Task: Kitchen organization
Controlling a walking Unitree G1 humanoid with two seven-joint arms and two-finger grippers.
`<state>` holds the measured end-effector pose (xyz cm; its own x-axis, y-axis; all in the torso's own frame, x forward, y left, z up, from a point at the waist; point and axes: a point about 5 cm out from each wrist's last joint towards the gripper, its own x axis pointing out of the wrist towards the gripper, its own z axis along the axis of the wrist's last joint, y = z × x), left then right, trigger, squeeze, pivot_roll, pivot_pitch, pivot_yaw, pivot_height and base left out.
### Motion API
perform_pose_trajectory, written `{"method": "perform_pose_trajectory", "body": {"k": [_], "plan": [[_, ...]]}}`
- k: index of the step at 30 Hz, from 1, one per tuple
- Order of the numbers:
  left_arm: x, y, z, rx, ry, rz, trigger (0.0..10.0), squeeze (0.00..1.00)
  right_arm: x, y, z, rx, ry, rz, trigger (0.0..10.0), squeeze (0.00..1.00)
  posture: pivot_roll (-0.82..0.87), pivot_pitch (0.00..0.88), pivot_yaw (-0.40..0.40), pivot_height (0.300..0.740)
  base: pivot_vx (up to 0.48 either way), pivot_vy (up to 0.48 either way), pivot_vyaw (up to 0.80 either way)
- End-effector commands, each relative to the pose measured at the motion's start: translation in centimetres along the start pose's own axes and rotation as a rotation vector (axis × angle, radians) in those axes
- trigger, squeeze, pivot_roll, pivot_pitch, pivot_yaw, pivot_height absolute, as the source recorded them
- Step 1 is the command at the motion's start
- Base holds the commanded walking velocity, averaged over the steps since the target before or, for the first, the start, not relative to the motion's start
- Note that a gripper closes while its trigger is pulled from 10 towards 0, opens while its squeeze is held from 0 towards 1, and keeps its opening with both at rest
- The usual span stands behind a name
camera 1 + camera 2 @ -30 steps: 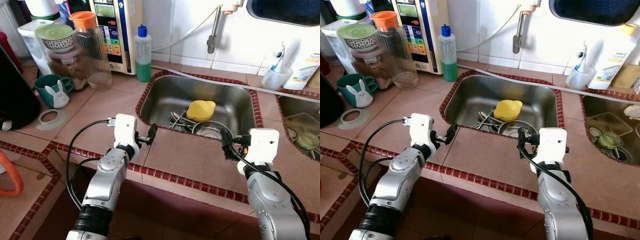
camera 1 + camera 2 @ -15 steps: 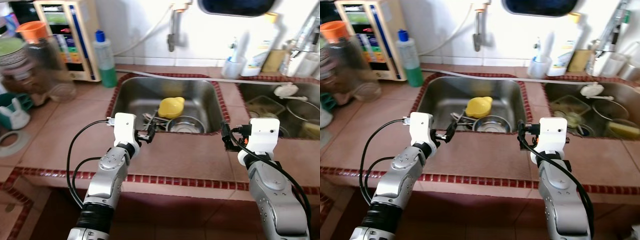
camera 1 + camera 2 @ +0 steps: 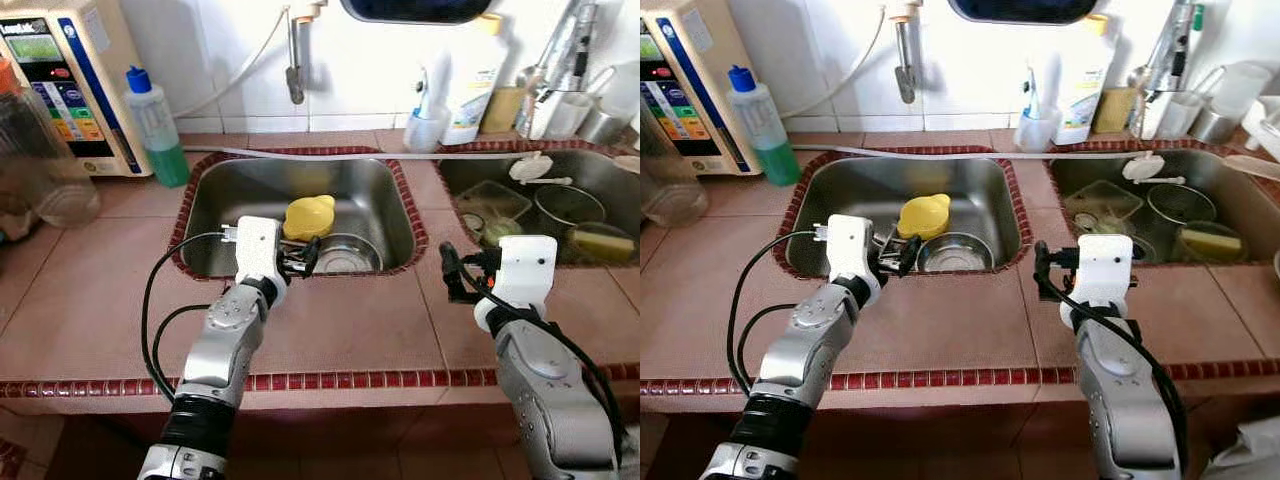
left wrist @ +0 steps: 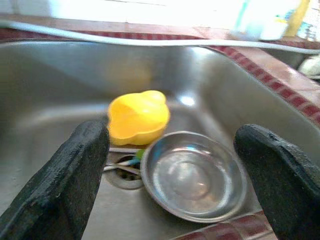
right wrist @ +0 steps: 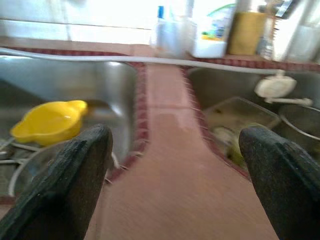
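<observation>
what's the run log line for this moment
left hand: open, over left sink rim | right hand: open, over counter | yellow bowl, steel bowl: in sink

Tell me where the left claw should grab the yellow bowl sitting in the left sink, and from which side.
Probably by the rim. The yellow bowl sits upright with its mouth open upward, beside the steel bowl. Its rim is thin and exposed, so one finger could go inside and one outside. The left claw is open and already facing it from the counter side, so coming down over the near rim looks easiest.
</observation>
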<state>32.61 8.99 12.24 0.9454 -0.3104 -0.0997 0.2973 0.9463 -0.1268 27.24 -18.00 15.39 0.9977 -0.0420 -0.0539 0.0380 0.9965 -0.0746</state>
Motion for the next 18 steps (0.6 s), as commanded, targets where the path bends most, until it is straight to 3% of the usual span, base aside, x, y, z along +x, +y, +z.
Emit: {"method": "perform_pose_trajectory", "body": {"k": [1,18], "plan": [[-0.01,0.01,0.58,0.001,-0.019,0.002,10.0,0.00,0.00,0.30,0.50,0.003,-0.015,0.015,10.0,0.00,0.04,0.000,0.036,0.740,0.000,0.000,0.00],[-0.05,0.23,1.10,-0.008,-0.017,-0.007,10.0,0.00,0.13,0.79,0.55,0.028,-0.015,0.022,10.0,0.00,0.05,0.000,0.037,0.740,0.000,0.000,0.00]]}}
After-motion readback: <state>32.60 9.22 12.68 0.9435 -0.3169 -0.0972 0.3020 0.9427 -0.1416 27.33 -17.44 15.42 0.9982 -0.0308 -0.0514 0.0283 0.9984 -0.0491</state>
